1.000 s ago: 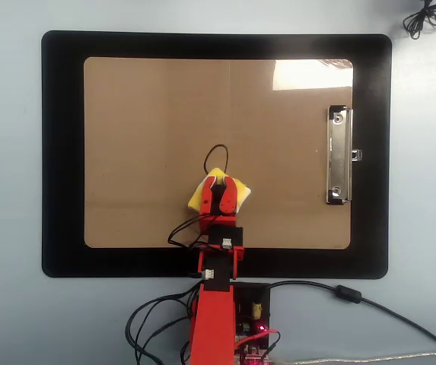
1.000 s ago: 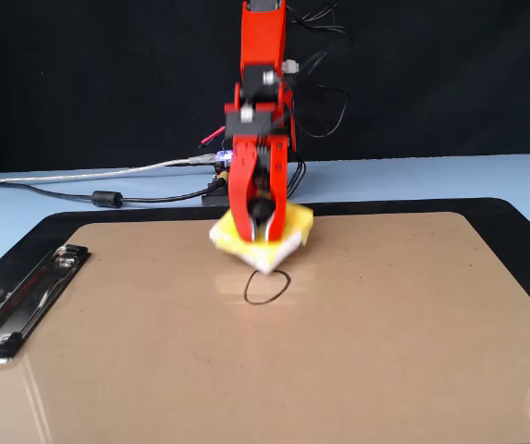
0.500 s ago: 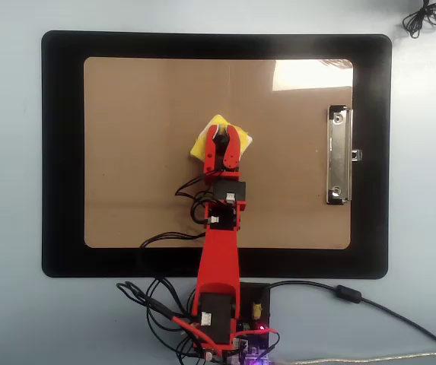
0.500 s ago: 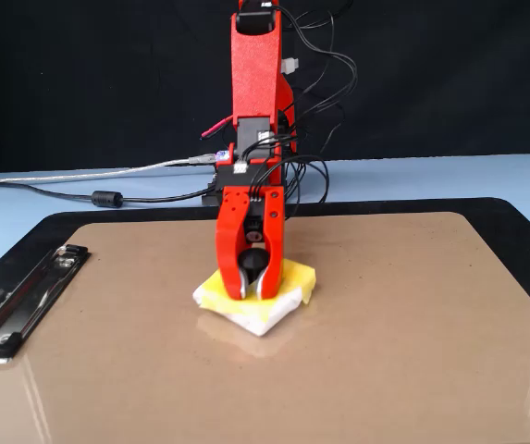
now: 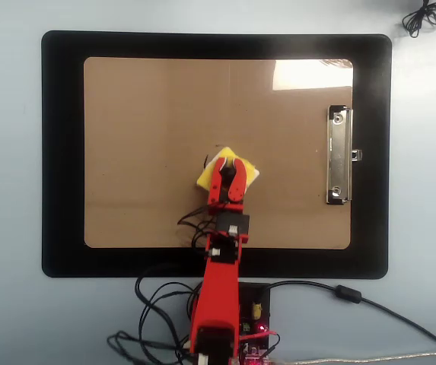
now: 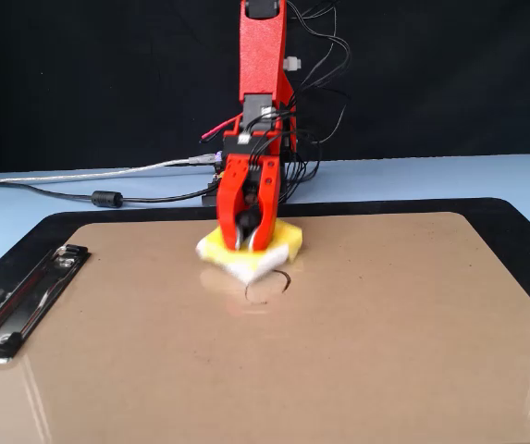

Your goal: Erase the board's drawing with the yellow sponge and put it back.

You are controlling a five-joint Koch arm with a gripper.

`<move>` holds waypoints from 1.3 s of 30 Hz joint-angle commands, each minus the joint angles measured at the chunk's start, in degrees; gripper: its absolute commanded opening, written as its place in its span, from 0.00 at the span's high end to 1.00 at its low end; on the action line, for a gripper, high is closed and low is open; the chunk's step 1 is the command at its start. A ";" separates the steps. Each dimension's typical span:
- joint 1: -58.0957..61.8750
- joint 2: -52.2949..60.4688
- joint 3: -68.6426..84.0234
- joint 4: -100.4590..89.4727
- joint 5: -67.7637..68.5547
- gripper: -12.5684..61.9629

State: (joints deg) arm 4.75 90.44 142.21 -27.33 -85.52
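- Overhead view: board (image 5: 149,137) lies flat on a larger black mat (image 5: 62,152), its silver clip (image 5: 338,156) at the right short edge; a bright glare patch sits at the board's upper right corner.
- Red arm (image 5: 219,304) reaches from the bottom edge of the overhead view over the board's lower middle; its gripper (image 5: 227,166) sits on top of the yellow sponge (image 5: 205,178), which rests on the board near its centre.
- Overhead view hides the sponge's knob and most of the drawing beneath the jaws; only a short dark arc shows at the sponge's upper left edge.
- Fixed view, facing the arm from the opposite side: gripper (image 6: 247,242) points downward, its two red jaws closed around something dark at the middle of the yellow sponge (image 6: 286,242), apparently its knob, holding the sponge against the board (image 6: 385,333).
- Fixed view alone reveals the drawing (image 6: 268,290): a thin black partial loop just in front of the sponge's whitish corner, touching or nearly touching it.
- Clip (image 6: 24,301) appears at the left in the fixed view; cables (image 6: 80,196) trail behind the mat.
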 commanded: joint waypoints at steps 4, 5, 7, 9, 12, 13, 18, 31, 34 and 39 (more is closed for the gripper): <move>0.88 -16.87 -14.24 -6.59 -0.09 0.94; 0.88 -16.26 -12.92 -7.03 -0.18 0.94; 0.79 -11.87 -5.98 -8.17 -0.09 0.94; 0.70 -4.22 2.20 -8.35 -0.09 0.94; 0.44 9.67 15.21 -7.91 -0.09 0.94; 0.35 13.10 17.58 -7.73 -0.09 0.94; -0.70 6.15 11.95 -8.17 -0.18 0.94; -5.63 -6.94 5.98 -16.61 -0.35 0.94; -10.55 2.99 16.52 -16.61 -0.53 0.94; -14.68 1.85 14.41 -16.61 -1.23 0.94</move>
State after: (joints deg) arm -8.44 93.43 159.26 -42.45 -85.69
